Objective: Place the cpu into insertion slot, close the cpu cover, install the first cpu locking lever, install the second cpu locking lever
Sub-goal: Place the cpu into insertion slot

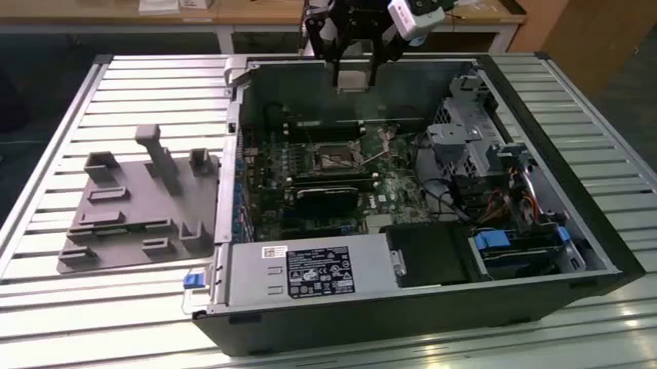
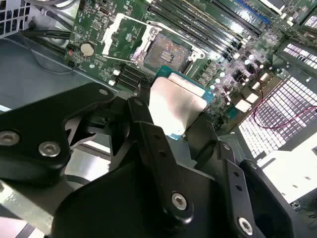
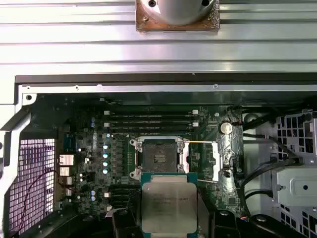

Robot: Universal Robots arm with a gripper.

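Cpu [image 1: 352,81] held above computer case [image 1: 431,317]
Jaws pinch the cpu; in the exterior view the bare insertion slot [image 1: 331,159] lies at 6 o'clock.

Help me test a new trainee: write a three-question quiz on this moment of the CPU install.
1. True or false: the cpu already sits in the insertion slot.
2. Pick one. The cpu cover is: A closed over the slot; B swung open beside the slot; C resting on the cpu.
3. Fill in: the gripper, above the open case, is shut on the ____.

Key: 1 false; 2 B; 3 cpu.
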